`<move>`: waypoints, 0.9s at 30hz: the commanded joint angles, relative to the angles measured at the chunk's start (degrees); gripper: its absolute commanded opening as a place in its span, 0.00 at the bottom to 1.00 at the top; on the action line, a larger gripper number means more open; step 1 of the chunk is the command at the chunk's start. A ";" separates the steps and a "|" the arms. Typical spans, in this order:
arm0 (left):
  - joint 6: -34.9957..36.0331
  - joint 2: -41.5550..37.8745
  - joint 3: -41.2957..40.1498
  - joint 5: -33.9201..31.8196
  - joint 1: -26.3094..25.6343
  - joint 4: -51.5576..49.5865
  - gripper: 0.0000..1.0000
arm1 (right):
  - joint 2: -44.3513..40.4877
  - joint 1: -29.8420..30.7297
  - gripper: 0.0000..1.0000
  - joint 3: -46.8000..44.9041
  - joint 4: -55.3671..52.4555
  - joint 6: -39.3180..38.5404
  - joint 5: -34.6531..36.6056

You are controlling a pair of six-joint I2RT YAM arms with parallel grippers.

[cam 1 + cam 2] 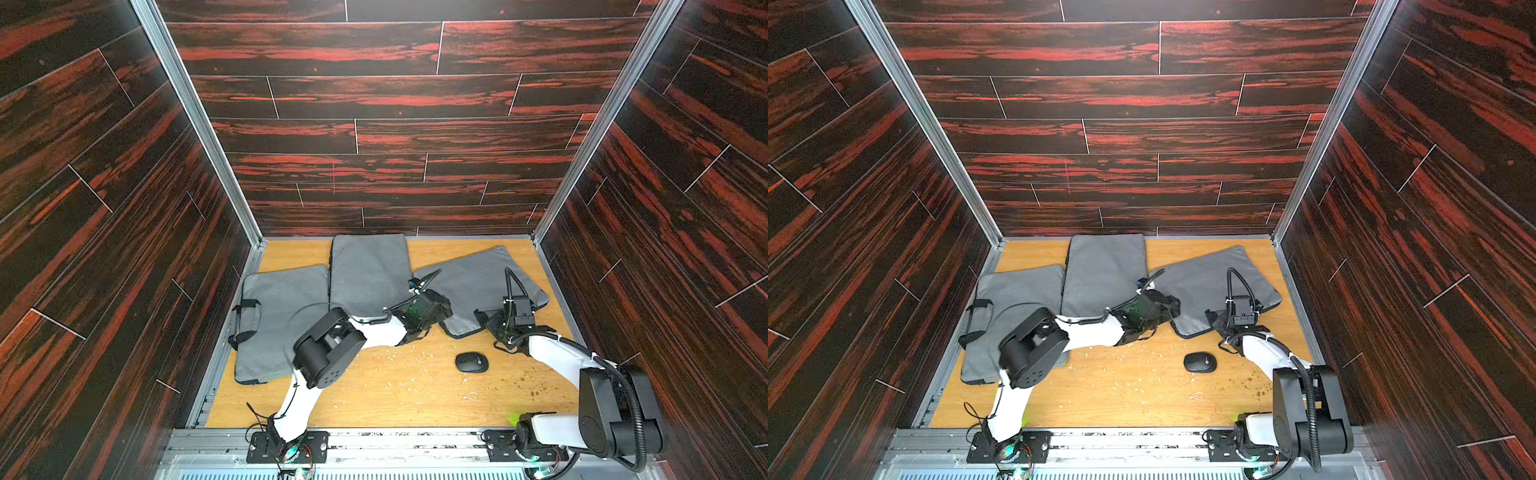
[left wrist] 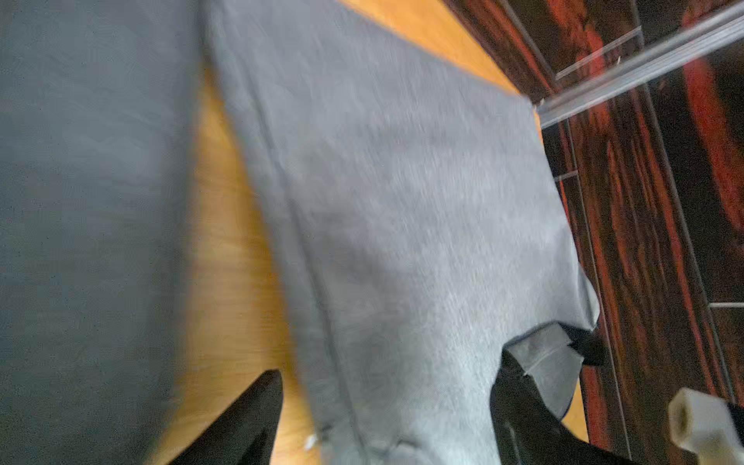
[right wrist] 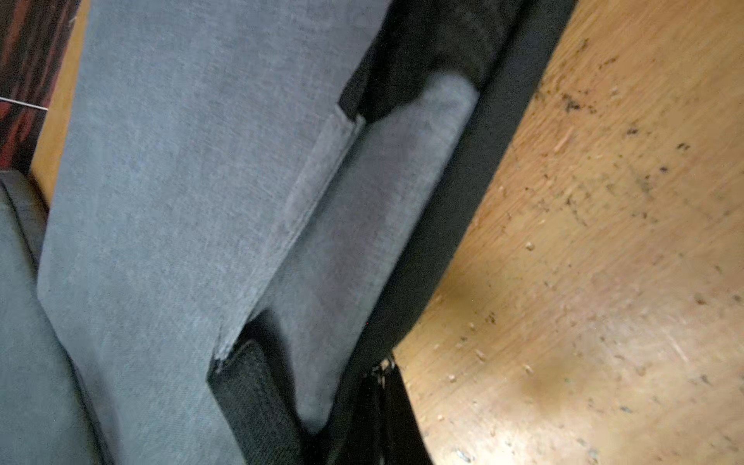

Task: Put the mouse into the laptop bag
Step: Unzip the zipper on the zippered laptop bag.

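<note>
The black mouse sits on the wood table, near the gray laptop bag on the right side but not in it. The left gripper has its fingers spread wide over that bag. The right gripper pinches tight on the bag's black zipped edge.
</note>
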 commanded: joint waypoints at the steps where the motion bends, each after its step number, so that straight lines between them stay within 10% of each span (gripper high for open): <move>1: -0.93 2.67 3.89 2.41 0.10 -1.66 0.83 | -1.74 0.58 0.00 -0.85 0.60 -0.56 -2.51; 13: -1.91 8.19 9.54 3.80 0.37 -3.00 0.02 | -5.38 12.10 0.00 -3.58 1.63 2.55 -3.33; 27: -0.95 5.09 7.41 5.55 0.58 -2.27 0.00 | -2.77 25.20 0.00 -0.47 2.20 -1.37 -8.03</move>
